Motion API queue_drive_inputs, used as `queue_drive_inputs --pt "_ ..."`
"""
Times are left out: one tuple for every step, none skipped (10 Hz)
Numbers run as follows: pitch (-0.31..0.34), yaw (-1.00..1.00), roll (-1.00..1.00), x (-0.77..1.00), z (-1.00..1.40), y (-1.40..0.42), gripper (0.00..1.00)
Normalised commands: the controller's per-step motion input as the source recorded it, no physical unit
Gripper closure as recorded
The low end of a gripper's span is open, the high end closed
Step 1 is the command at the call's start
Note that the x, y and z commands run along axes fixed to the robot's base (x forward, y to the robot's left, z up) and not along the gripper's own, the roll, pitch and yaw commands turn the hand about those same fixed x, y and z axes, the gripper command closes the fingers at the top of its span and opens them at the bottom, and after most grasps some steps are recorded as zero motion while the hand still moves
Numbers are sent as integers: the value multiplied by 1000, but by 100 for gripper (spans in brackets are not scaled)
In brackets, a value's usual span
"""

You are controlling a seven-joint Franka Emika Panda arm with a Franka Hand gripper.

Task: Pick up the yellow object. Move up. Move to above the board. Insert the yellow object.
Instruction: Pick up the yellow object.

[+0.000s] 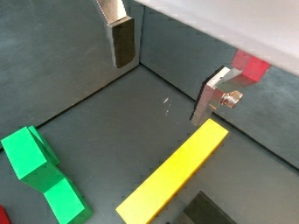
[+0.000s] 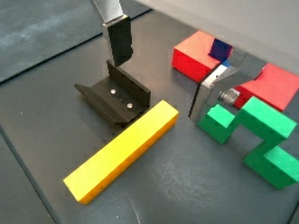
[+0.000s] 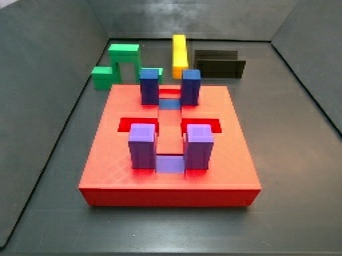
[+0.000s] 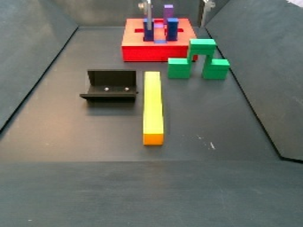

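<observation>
Hand (image 2: 163, 74) fingers apart, empty, above long plain yellow object (image 2: 121, 150) lying flat on floor.

Pincer (image 2: 163, 66) — flat silver finger plates (image 1: 212, 93), dark pads, one round screw.

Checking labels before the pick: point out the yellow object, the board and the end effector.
yellow object (image 4: 151, 106): side view, middle of its top face.
board (image 3: 168, 174): side view, bare near part of its top.
end effector (image 2: 167, 64): wrist view, open, above the floor, midway between fingertips.

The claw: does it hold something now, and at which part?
Nothing is held. The claw hangs open above the floor; the yellow object lies flat below it, untouched.
</observation>
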Motion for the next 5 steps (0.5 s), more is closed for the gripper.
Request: queue_drive_inputs --pt "0 0 176 146 -203 -271 0" --pt "0 0 429 129 -300 -449 0" --pt "0 0 460 43 -463 -440 0" --pt "-30 0 183 97 -614 146 0" --pt "-24 0 159 323 -506 526 0"
